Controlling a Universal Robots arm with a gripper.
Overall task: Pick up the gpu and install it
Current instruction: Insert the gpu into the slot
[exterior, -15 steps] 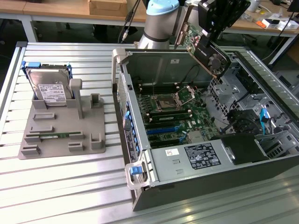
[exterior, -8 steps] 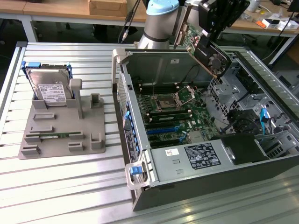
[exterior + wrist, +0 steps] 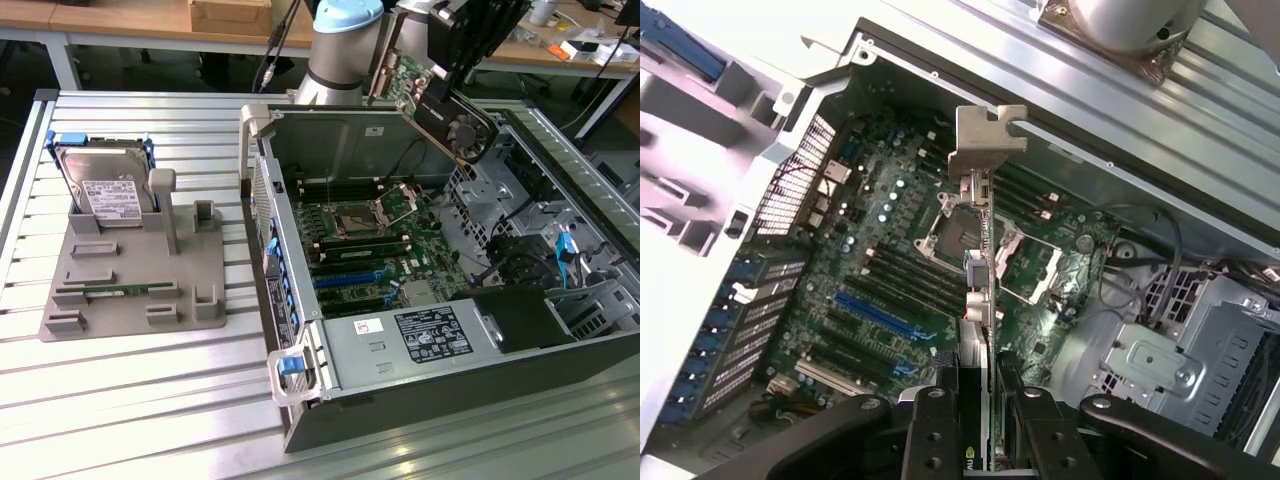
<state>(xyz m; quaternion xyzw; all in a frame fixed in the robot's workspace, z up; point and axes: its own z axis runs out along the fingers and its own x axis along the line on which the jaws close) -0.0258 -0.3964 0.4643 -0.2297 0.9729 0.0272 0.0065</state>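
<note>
My gripper (image 3: pixel 447 40) is shut on the gpu (image 3: pixel 440 100), holding it tilted in the air above the far side of the open computer case (image 3: pixel 300 400). Its green board faces the exterior view's left, and the black shroud with the round fan faces down and right. In the wrist view the gpu (image 3: pixel 986 290) appears edge-on between my black fingers (image 3: pixel 930 430), silver end bracket (image 3: pixel 985 140) farthest from me. Below it lies the green motherboard (image 3: pixel 890 230) with blue expansion slots (image 3: pixel 875 315). The gpu hangs well above the motherboard (image 3: pixel 370 240) and touches nothing.
A grey holder (image 3: pixel 130 270) on the slatted table at the exterior view's left carries a silver hard drive (image 3: pixel 100 190) and a narrow green memory stick (image 3: pixel 110 292). The case holds a power supply (image 3: pixel 430 335), drive cages (image 3: pixel 500 190) and cables. The arm's base (image 3: pixel 340 50) stands behind the case.
</note>
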